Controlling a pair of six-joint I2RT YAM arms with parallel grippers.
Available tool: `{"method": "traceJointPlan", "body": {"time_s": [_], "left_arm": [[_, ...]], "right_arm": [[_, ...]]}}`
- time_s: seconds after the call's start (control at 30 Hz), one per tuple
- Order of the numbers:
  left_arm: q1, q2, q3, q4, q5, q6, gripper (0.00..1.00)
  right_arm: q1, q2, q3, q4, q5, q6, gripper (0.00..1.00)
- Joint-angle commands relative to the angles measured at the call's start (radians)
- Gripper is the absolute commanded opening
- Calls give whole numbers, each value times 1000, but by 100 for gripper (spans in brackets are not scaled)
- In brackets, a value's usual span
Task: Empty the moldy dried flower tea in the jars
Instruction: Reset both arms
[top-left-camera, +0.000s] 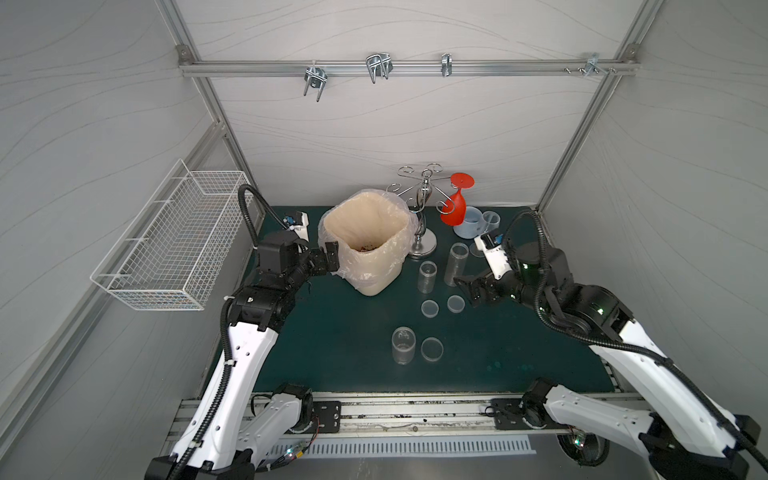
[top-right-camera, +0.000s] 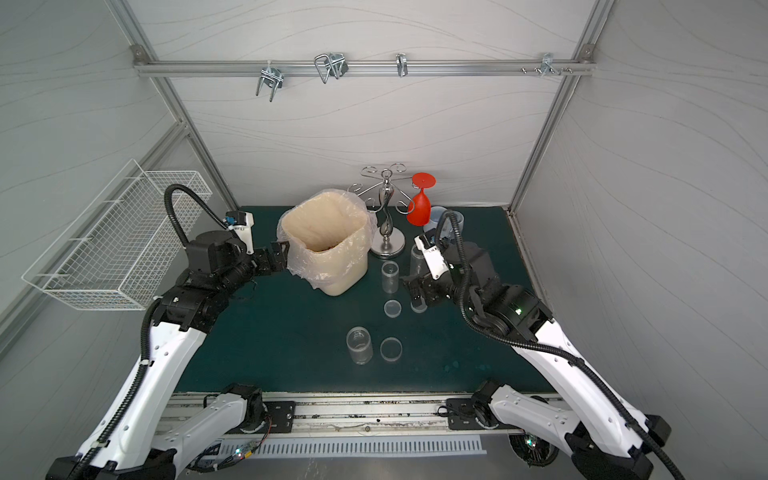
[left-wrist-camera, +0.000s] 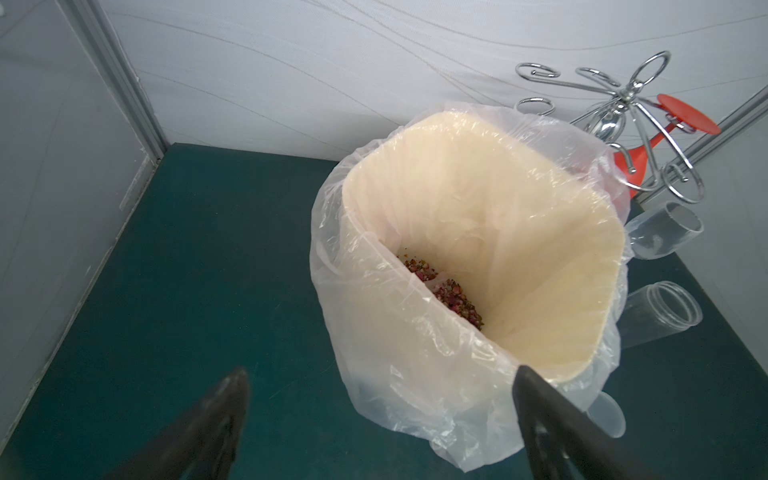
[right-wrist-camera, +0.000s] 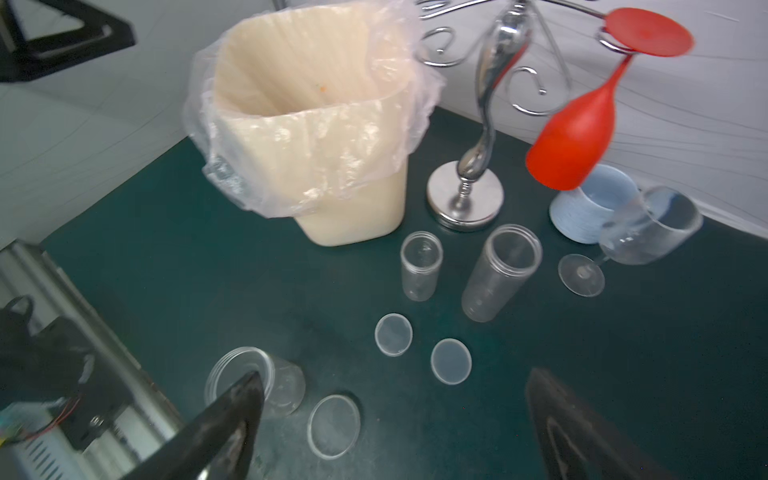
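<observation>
Three clear jars stand upright, open and empty on the green mat: a tall narrow one (top-left-camera: 457, 264), a short narrow one (top-left-camera: 427, 276) and a short wider one (top-left-camera: 403, 345). Their three lids (right-wrist-camera: 393, 334) lie flat beside them. Reddish-brown dried flower tea (left-wrist-camera: 444, 291) lies at the bottom of the bag-lined beige bin (top-left-camera: 374, 282). My left gripper (top-left-camera: 326, 259) is open at the bin's left rim, holding nothing. My right gripper (top-left-camera: 467, 291) is open and empty, just right of the tall jar and above a lid.
A chrome glass rack (top-left-camera: 423, 220) stands behind the jars, with a red wine glass (top-left-camera: 456, 208) hanging from it. A pale blue mug (right-wrist-camera: 590, 208) and a clear wine glass (right-wrist-camera: 648, 226) on its base sit at the back right. A white wire basket (top-left-camera: 166, 241) hangs on the left wall.
</observation>
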Motion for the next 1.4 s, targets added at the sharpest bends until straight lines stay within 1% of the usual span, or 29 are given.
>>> {"method": "traceJointPlan", "body": {"time_s": [0.0,0.2,0.43,0.6,0.67,0.77,0.9,1.03,1.13,1.23,1.37], "left_arm": [[1,-32,-44,88,-56,29,99],[2,-62,-177,211,-119,46,99],[10,-64,-331,374,-176,58,98],[37,-28,-428,511,-203,29,98],[57,-5,-458,555,-196,5,98],[78,26,-503,635,-171,0,98],[95,83,-571,758,-204,-39,98],[107,151,-607,833,-216,-59,98],[109,188,-641,932,-232,-35,98],[109,245,-651,1013,-253,-14,97],[109,297,-670,1103,-250,26,96]], "right_arm": [[-93,-60,-84,100,23,42,99],[-309,-135,-228,181,-21,86,99],[-545,-146,-381,292,-83,163,99],[-665,-126,-514,458,-72,228,99],[-704,-113,-567,523,-73,248,99],[-728,-98,-645,621,-56,245,99],[-736,-86,-753,775,-29,217,99],[-735,-52,-832,927,0,186,99],[-735,11,-863,1026,30,146,99],[-736,90,-879,1135,23,106,99],[-735,206,-892,1263,14,61,99]]}}
